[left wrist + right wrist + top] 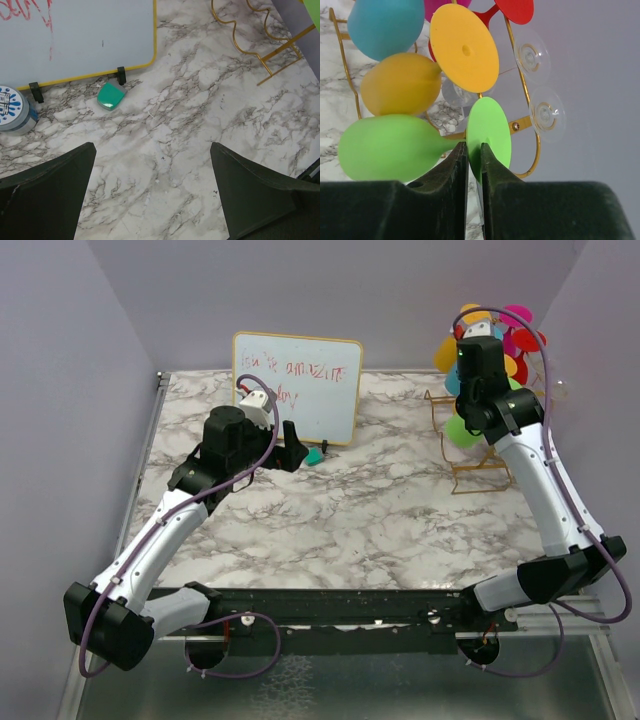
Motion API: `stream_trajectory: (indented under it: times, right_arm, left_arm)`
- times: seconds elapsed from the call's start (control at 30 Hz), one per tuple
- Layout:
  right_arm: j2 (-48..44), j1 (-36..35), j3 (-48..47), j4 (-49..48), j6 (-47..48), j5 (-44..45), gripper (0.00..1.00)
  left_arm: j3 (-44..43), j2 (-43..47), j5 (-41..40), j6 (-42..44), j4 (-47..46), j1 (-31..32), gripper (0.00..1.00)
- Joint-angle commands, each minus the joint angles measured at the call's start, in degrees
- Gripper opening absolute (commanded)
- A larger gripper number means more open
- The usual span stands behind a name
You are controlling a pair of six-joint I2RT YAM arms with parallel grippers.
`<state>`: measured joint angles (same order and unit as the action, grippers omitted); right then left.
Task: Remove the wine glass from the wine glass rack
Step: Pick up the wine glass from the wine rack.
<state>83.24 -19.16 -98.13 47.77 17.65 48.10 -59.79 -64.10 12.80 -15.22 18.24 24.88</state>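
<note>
- Lilac walls box in a marble-patterned table (350, 510), with a whiteboard (300, 380) propped at the back and a teal eraser (111, 96) lying at its foot.
- At the back right stands the wine glass rack (480, 465), gold wire, loaded with coloured glasses and close to the right wall.
- From the right wrist view, the green wine glass (390, 147) hangs low on the rack, bowl to the left and foot disc to the right, beside the gold wire.
- The right gripper (474, 152) is drawn in to a thin slit, and the lower edge of the green foot sits in that slit; it looks pinched.
- The left gripper (152, 200) is spread wide and holds nothing, hovering over bare marble near the whiteboard.
- Progress, as I judge it: reach and grasp look done, but the glass is not yet off its hook, so the lift-out and carry-away remain.
- Crowding is tight: a yellow glass (400, 82) lies just above the green bowl, an orange foot (464, 47) overlaps just above the green foot, and a blue glass (385, 22) is higher up.
- Two clear glass feet (547, 115) sit on the rack's far side, near the wall.
- Free room lies toward the table's middle, so pulling that way, away from wall and neighbours, seems the safer path.
</note>
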Motion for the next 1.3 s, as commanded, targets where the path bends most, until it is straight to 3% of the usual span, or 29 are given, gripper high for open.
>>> stream_trajectory:
  times: [0.0,0.2,0.3,0.57,0.8,1.27]
  right_arm:
    - [-0.24,-0.66,-1.79,4.45,-1.52,-1.33,0.16]
    - [0.14,-1.4,-2.77,7.26,-2.86,-2.36,0.14]
    - [0.19,-1.63,-2.28,7.43,-3.19,-2.32,0.06]
    - [0.88,-3.53,-2.14,4.25,0.37,0.6,0.0]
    - [2.6,-7.14,-0.38,1.6,4.42,7.45,0.01]
    - [1.74,-11.08,0.14,-0.24,7.44,10.51,0.0]
  left_arm:
    - [0.73,0.6,-0.75,-0.42,-0.75,0.16,0.99]
    - [0.39,0.06,-0.44,-0.42,-0.81,0.16,0.99]
    - [0.29,0.01,-0.19,-0.33,-0.79,0.16,0.99]
    - [0.46,0.43,-0.49,-0.75,-0.97,0.16,0.99]
    - [0.79,0.69,-0.64,-0.62,-1.11,0.16,0.99]
    - [1.14,0.99,-0.98,-1.12,-1.72,0.16,0.99]
